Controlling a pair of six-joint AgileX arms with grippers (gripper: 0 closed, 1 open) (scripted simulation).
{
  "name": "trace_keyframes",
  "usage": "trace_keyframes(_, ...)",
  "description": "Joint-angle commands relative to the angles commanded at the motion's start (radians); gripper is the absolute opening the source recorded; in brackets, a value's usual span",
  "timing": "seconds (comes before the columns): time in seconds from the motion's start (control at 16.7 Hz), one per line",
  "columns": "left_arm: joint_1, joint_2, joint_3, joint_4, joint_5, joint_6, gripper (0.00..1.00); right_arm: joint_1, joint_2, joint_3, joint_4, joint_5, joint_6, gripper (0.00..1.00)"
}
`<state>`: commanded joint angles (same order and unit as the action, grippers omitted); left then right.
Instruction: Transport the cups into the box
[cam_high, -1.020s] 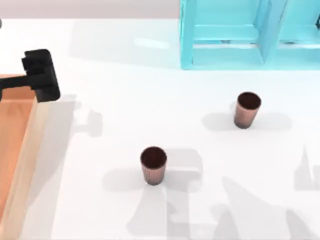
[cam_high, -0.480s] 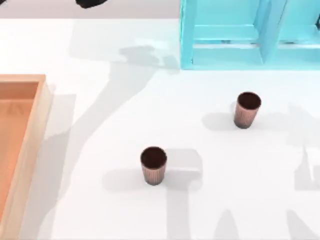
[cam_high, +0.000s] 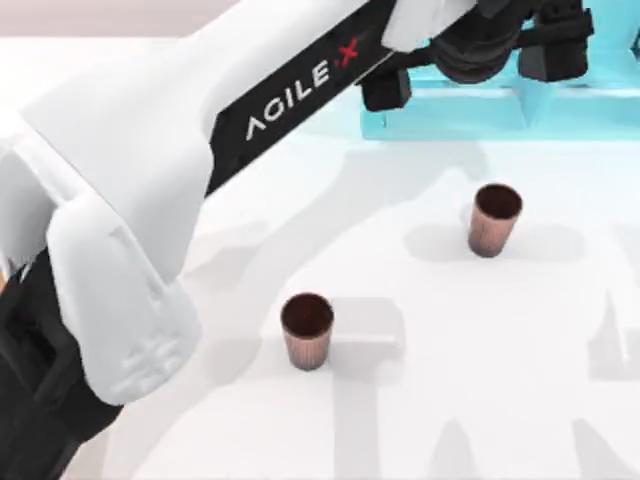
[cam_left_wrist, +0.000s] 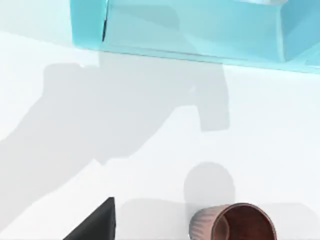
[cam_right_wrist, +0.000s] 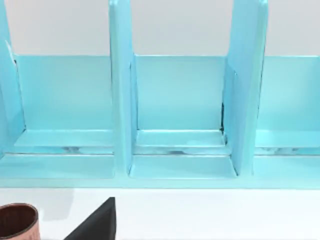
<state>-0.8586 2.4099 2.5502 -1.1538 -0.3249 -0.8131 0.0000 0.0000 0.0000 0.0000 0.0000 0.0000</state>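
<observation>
Near cup (cam_high: 306, 330): upright on the white worktop (cam_high: 420, 400), lower centre of the top view, standing free, dark inside showing.

Left arm (cam_high: 150, 200): white AgileX link sweeping from the lower left of the top view up to the upper centre, passing above the worktop's left side.

Far cup (cam_high: 493, 219): upright, right of centre in the top view, well apart from the near cup. Its rim and ribbed side also show at the lower edge of the left wrist view (cam_left_wrist: 235, 227).

Left gripper (cam_high: 470, 45): upper right of the top view, over the front edge of the turquoise frame (cam_high: 450, 110), beyond the far cup and touching neither cup. Cannot tell whether it is spread or pressed together; a dark finger (cam_left_wrist: 97, 225) shows at the lower edge of the left wrist view.

Right wrist view: faces the turquoise frame's (cam_right_wrist: 175, 115) compartments; a cup (cam_right_wrist: 17, 220) sits at the lower left corner, probably the far one.

Right gripper: one dark finger (cam_right_wrist: 95, 222) at the lower edge of that view; state cannot be told.
</observation>
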Motion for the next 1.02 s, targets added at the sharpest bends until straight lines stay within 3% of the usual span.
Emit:
trace_keyframes(0.42, -0.116, 0.222, 0.19, -0.205, -0.062, -0.065, 1.0, 0.0, 0.0, 0.0, 0.0, 0.0, 0.0, 1.0)
trace_keyframes(1.02, -0.099, 0.261, 0.164, -0.143, -0.058, -0.044, 1.0, 0.0, 0.0, 0.0, 0.0, 0.0, 0.0, 1.0)
